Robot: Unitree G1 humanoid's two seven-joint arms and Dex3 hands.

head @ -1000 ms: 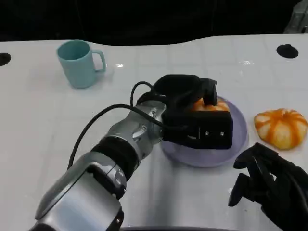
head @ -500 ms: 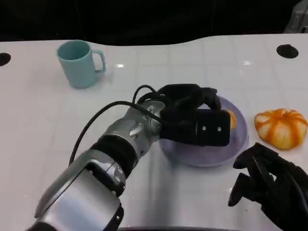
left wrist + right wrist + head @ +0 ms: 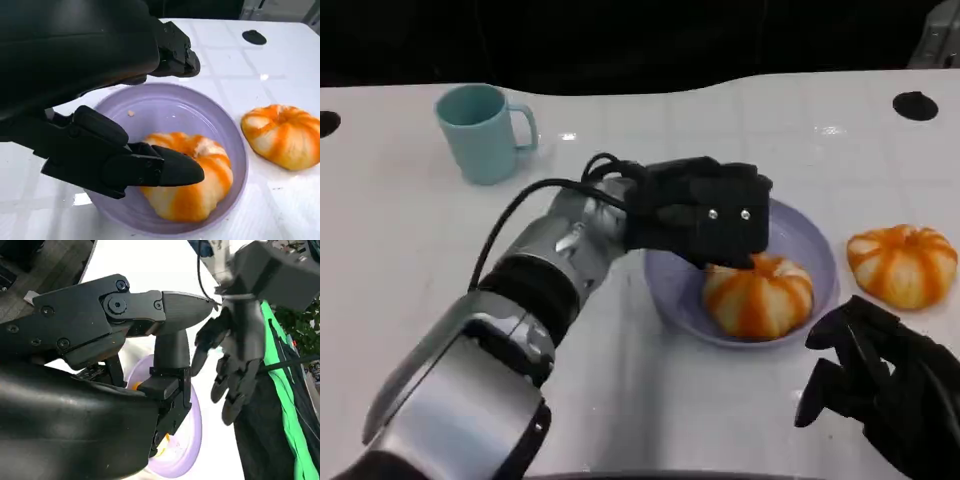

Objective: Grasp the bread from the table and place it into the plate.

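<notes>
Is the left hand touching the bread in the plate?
Cannot tell. Left wrist view: left hand open over bread in plate; a finger overlaps it, no gap visible.

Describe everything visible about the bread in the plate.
The bread in the plate is a round, pumpkin-shaped bun with orange stripes over pale segments and a soft, matte crust. It lies whole inside the lilac plate, toward the rim nearest the robot. The left robot hand hangs open just above its far side; contact cannot be told.
</notes>
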